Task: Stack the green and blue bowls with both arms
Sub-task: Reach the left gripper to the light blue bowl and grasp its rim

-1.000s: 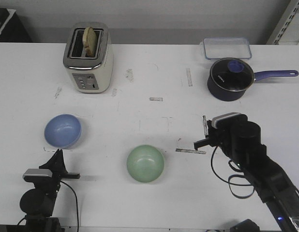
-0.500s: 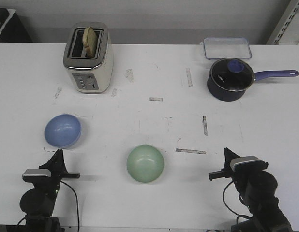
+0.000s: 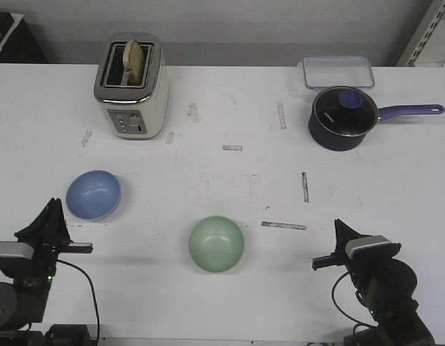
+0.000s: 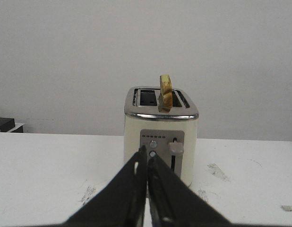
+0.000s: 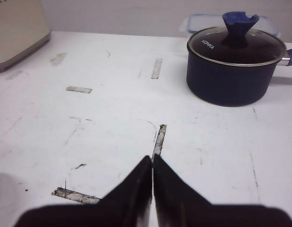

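Note:
The pale green bowl [image 3: 217, 244] sits upright on the white table, front centre. The light blue bowl [image 3: 93, 194] sits upright to its left, apart from it. My left gripper [image 3: 52, 207] is shut and empty at the front left edge, just in front of and left of the blue bowl. In the left wrist view it [image 4: 147, 154] points toward the toaster. My right gripper [image 3: 338, 226] is shut and empty at the front right, well to the right of the green bowl. In the right wrist view it [image 5: 152, 159] hovers over bare table. Neither wrist view shows a bowl.
A cream toaster [image 3: 132, 86] with a slice of bread stands at the back left and also shows in the left wrist view [image 4: 161, 135]. A dark navy lidded saucepan [image 3: 343, 118] stands at the back right, with a clear lidded container [image 3: 338, 71] behind it. Tape marks dot the table.
My right arm pulled back from mid-table to the front right edge. My left arm has shifted left along the front edge. The bowls have not moved.

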You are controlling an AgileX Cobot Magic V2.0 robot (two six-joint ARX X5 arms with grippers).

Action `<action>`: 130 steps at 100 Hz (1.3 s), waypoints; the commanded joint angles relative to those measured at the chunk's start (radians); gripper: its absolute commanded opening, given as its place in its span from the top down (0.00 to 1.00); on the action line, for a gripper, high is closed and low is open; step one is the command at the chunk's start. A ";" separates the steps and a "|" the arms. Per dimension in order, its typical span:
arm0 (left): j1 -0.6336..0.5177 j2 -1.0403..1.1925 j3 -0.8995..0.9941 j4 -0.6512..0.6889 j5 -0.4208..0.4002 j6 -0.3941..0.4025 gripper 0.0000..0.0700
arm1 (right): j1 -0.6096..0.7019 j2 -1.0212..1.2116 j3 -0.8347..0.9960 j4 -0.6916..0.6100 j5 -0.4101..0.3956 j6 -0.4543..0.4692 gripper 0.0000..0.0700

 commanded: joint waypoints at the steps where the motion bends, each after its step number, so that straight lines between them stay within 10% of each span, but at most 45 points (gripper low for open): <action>1: 0.000 0.102 0.140 -0.026 0.002 -0.008 0.86 | 0.002 0.005 0.003 0.012 0.000 -0.008 1.00; 32: 0.001 0.520 0.619 -0.364 0.001 -0.009 0.28 | 0.002 0.005 0.003 0.012 -0.001 -0.008 1.00; 63: 0.089 0.768 0.719 -0.587 0.008 -0.047 0.28 | 0.002 0.005 0.003 0.012 -0.001 -0.010 1.00; 86: 0.280 0.974 0.719 -0.757 0.220 -0.050 0.28 | 0.002 0.005 0.003 0.012 -0.001 -0.028 1.00; 130: 0.370 1.292 0.719 -0.817 0.220 -0.027 0.31 | 0.002 0.005 0.003 0.012 -0.001 -0.027 1.00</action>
